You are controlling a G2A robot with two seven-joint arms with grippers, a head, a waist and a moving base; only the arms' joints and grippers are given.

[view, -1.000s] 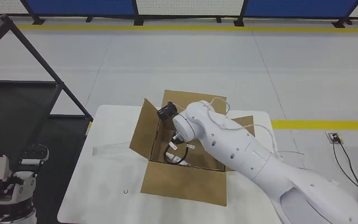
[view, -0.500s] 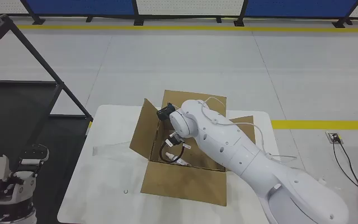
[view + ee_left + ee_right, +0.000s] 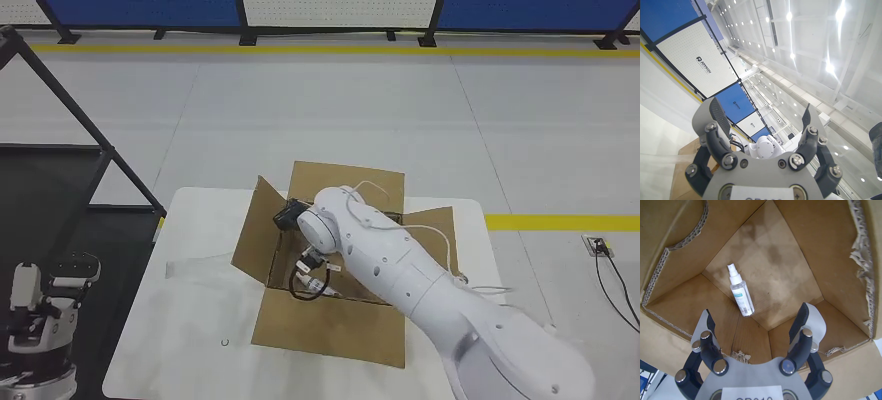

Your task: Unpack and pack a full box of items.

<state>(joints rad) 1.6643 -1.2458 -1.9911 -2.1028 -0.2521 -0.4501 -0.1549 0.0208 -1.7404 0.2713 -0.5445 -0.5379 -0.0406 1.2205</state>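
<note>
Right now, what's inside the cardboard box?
One clear spray bottle lies on its side on the floor of the cardboard box, beyond the open right claw. The floor under the claw is bare.

Large industrial hall or factory-type robot test floor, not a home: pale glossy floor (image 3: 320,100) with yellow line tape (image 3: 300,49), fenced by blue partition panels (image 3: 140,12) and white perforated panels (image 3: 689,62) on black feet. The left wrist view shows a very high ceiling (image 3: 810,37) with steel beams and rows of round lights (image 3: 792,55). A white worktable (image 3: 180,340) stands on the open floor beside a black metal frame (image 3: 103,147), with a floor socket (image 3: 598,246) and cable nearby.
</note>
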